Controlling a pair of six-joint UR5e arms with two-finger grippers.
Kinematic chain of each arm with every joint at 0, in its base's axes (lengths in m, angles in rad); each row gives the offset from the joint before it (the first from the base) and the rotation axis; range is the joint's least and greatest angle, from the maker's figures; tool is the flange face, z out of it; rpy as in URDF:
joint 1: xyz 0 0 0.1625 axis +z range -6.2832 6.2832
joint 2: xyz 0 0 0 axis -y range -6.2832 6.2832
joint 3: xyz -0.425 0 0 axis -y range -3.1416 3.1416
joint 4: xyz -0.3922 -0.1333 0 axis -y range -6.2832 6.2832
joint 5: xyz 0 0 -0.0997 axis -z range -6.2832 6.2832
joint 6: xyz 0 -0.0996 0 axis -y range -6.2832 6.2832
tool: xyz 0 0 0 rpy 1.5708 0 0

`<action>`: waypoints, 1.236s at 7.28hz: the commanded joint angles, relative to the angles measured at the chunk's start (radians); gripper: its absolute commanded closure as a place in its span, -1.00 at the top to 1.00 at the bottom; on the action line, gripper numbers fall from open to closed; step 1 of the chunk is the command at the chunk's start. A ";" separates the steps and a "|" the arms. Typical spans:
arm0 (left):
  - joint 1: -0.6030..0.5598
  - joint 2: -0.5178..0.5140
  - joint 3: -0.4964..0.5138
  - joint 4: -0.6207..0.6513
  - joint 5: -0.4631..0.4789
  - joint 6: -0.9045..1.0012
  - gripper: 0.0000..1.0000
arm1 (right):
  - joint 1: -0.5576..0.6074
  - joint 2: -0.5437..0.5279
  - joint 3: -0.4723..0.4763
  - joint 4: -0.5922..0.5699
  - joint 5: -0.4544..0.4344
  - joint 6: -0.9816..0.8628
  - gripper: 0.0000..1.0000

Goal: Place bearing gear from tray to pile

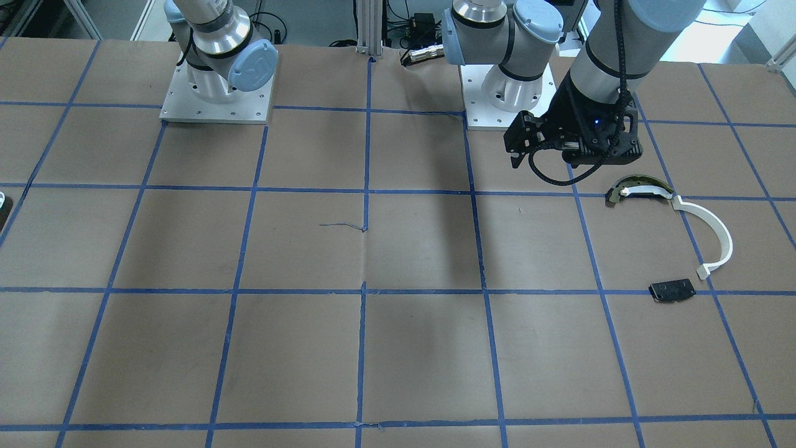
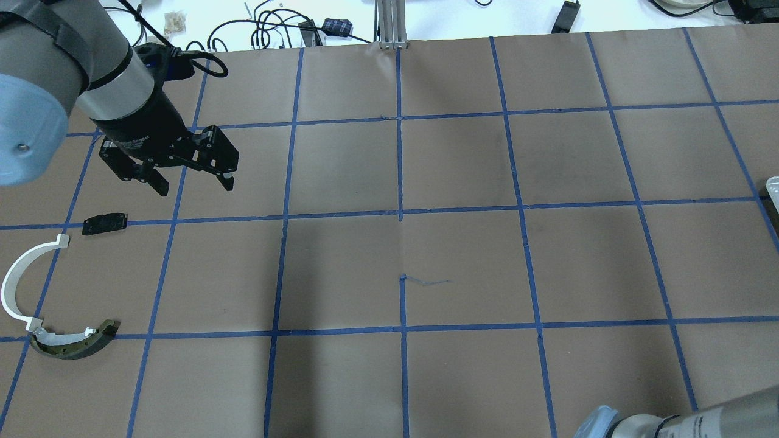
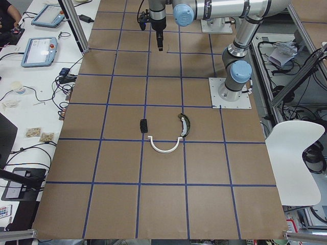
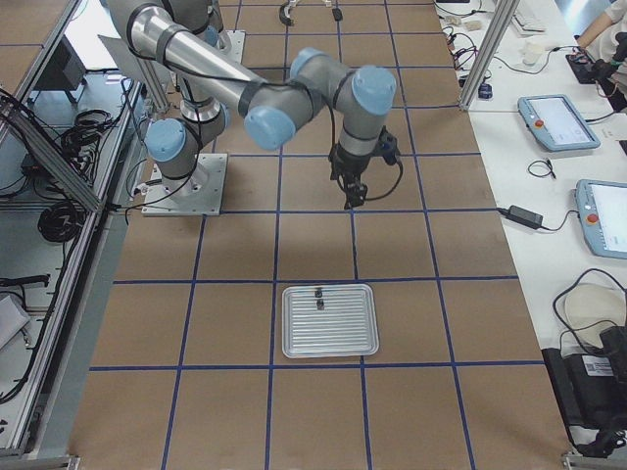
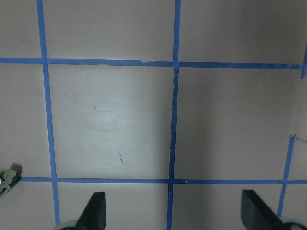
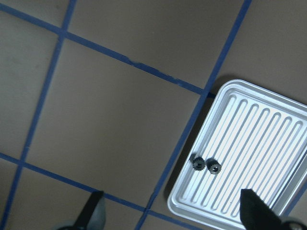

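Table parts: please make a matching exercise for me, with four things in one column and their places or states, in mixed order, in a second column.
Things:
1. gears
2. white curved strip
3. black plate
4. left gripper

Places or states:
A. open, holding nothing
B. lying on a blue tape line, apart from the other parts
C. in the tray, near one rim
D. meeting one end of the olive curved piece

Pairs: 1-C, 2-D, 3-B, 4-A.

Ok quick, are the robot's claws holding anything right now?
Left gripper: open, holding nothing.
Right gripper: open, holding nothing.
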 commanded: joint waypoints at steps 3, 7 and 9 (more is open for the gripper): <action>0.000 -0.001 0.001 0.000 -0.001 0.001 1.00 | -0.179 0.213 0.088 -0.323 0.044 -0.488 1.00; 0.000 0.002 0.004 0.000 0.002 0.001 1.00 | -0.187 0.170 0.278 -0.578 0.075 -0.631 0.78; 0.009 -0.001 0.001 0.008 0.002 0.005 1.00 | -0.188 0.168 0.290 -0.538 0.107 -0.616 0.61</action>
